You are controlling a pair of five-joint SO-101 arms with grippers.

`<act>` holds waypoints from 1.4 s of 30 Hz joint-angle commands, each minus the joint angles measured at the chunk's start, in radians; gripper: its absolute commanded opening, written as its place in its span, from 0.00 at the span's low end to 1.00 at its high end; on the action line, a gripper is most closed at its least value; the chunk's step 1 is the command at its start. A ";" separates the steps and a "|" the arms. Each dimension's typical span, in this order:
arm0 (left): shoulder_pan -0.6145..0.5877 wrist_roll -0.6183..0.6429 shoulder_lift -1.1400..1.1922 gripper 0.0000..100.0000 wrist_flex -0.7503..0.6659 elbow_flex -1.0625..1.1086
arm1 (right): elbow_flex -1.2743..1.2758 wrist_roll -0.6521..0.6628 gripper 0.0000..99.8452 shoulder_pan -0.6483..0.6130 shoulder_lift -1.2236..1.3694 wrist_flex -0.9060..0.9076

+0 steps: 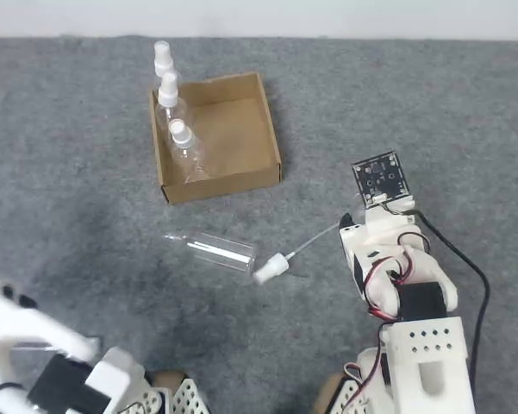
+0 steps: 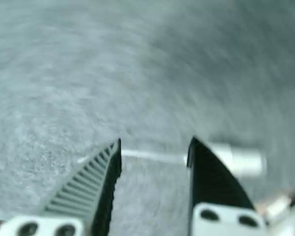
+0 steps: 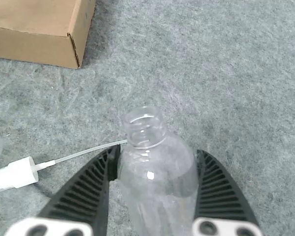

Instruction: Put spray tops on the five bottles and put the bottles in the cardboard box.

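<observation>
Box (image 1: 220,185): three capped bottles (image 1: 183,142) along one wall. Fourth bottle (image 1: 215,250): uncapped, lying on tabletop (image 1: 414,103), spray top (image 1: 271,269) beside. Fifth bottle (image 3: 159,179): uncapped, clamped in right gripper (image 3: 157,152). Left gripper (image 2: 154,147): apart (empty). Two cappings remain.

Cardboard box (image 1: 220,185) sits far-centre on your table (image 1: 448,112). Three topped bottles (image 1: 184,148) stand in a row along its left wall. In front of the box an untopped bottle (image 1: 217,249) lies on its side. A loose spray top (image 1: 271,269) is just beside its right end, tube trailing right toward your right arm. There the right gripper (image 3: 157,151) clasps an open bottle (image 3: 146,123) upright. A second spray top (image 2: 238,161) lies just beyond your left gripper (image 2: 154,147).
</observation>
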 commanded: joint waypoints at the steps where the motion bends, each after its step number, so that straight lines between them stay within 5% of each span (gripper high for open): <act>1: 0.044 -0.158 0.002 0.17 0.060 -0.051 | -0.011 -0.003 0.12 0.013 -0.018 -0.024; 13: 0.104 -0.601 0.002 0.17 0.206 -0.051 | -0.011 -0.002 0.12 0.013 -0.018 -0.024; 25: 0.109 -0.890 0.003 0.17 0.203 0.025 | -0.002 -0.003 0.12 0.012 -0.018 -0.025; 33: 0.109 -0.974 0.002 0.17 0.186 0.114 | -0.002 -0.005 0.12 0.010 -0.018 -0.027; 42: 0.110 -0.977 0.002 0.17 -0.075 0.321 | -0.002 -0.002 0.12 0.010 -0.018 -0.027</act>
